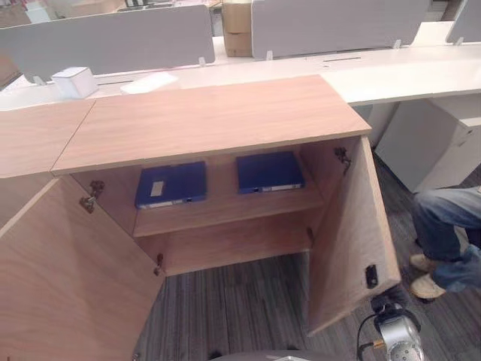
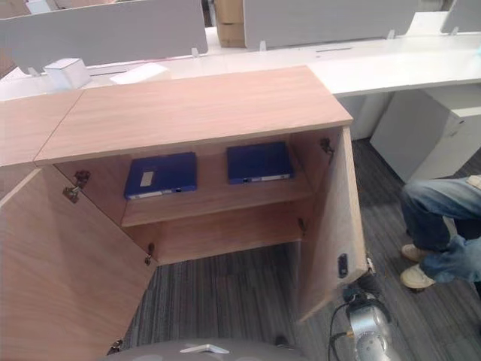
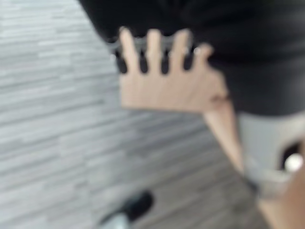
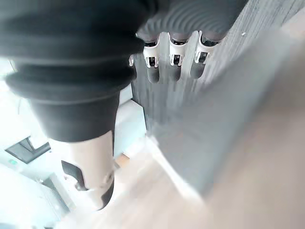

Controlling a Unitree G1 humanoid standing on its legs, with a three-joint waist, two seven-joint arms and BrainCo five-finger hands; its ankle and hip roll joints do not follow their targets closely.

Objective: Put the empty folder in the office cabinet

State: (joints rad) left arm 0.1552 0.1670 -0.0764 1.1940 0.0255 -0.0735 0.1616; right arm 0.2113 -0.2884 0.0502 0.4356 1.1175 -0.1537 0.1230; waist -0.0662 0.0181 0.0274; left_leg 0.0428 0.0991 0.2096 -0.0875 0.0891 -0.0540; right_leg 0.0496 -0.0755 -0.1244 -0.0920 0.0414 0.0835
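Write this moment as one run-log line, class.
cabinet: doors open | blue folders: flat on shelf | left robot hand: open | right robot hand: open, empty

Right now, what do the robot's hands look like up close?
The right hand has silver fingers with dark rounded tips, poking out from a dark ribbed cover like a rubber sleeve. A pale silver thumb with a dark tip sits apart from them. The left hand shows a row of slim fingers under its dark cover.

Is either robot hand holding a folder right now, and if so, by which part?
No. Both blue folders lie on the cabinet's upper shelf. The left hand hangs open and the right hand reaches out at the right door with fingers spread, both holding nothing.
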